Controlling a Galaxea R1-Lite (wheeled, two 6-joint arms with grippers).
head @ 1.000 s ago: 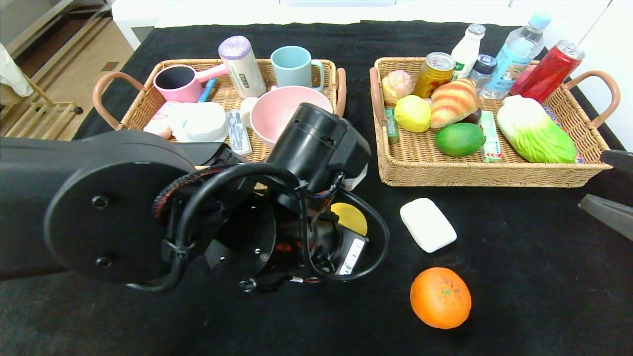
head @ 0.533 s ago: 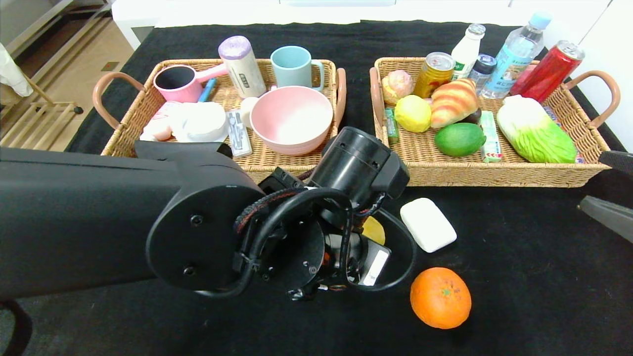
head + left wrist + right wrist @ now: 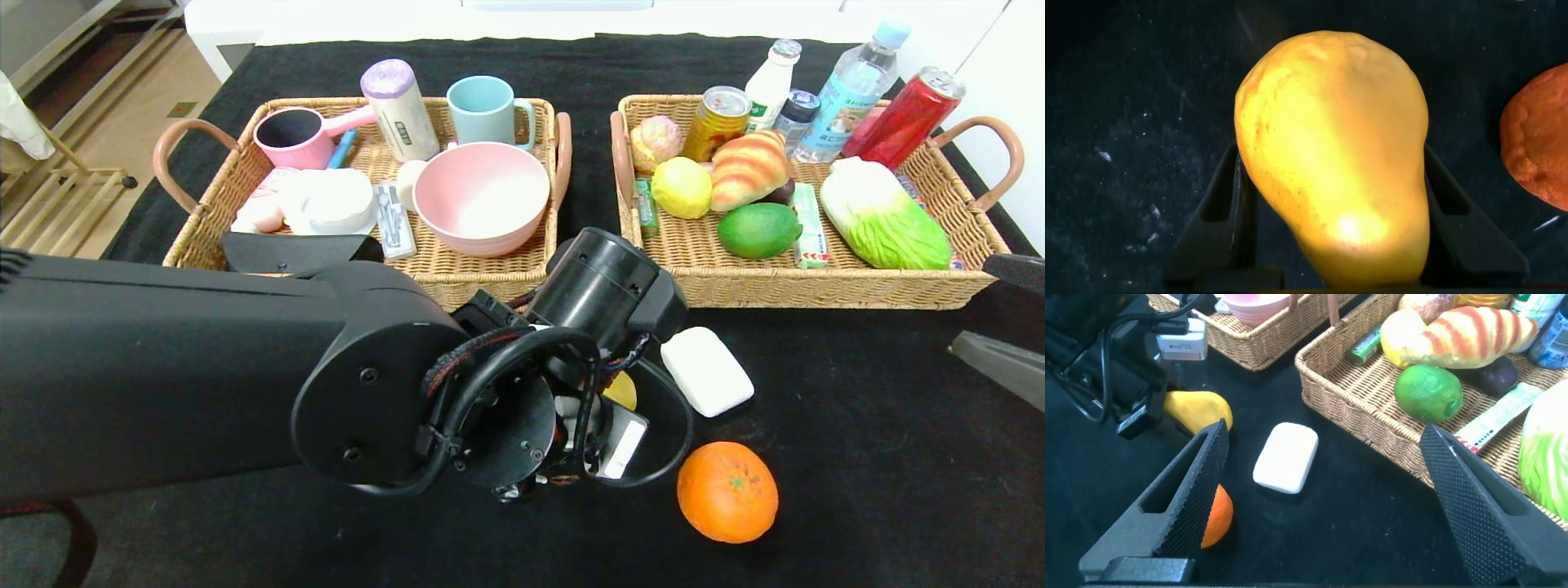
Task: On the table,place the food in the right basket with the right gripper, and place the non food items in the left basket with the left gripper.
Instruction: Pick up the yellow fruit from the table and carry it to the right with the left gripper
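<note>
A yellow pear lies on the black table, mostly hidden under my left arm in the head view. My left gripper is closed on the pear, one finger on each side of it. A white soap bar and an orange lie just right of it. My right gripper is open and empty at the table's right edge, right of the soap. The pink bowl sits in the left basket. The croissant and green fruit lie in the right basket.
The left basket also holds a pink pot, a blue mug and white items. The right basket also holds a yellow fruit, a cabbage, cans and bottles. My left arm covers the table's front left.
My left arm has moved a little to the right, holding the pear. The bowl is now in full view. The right gripper has barely moved.
</note>
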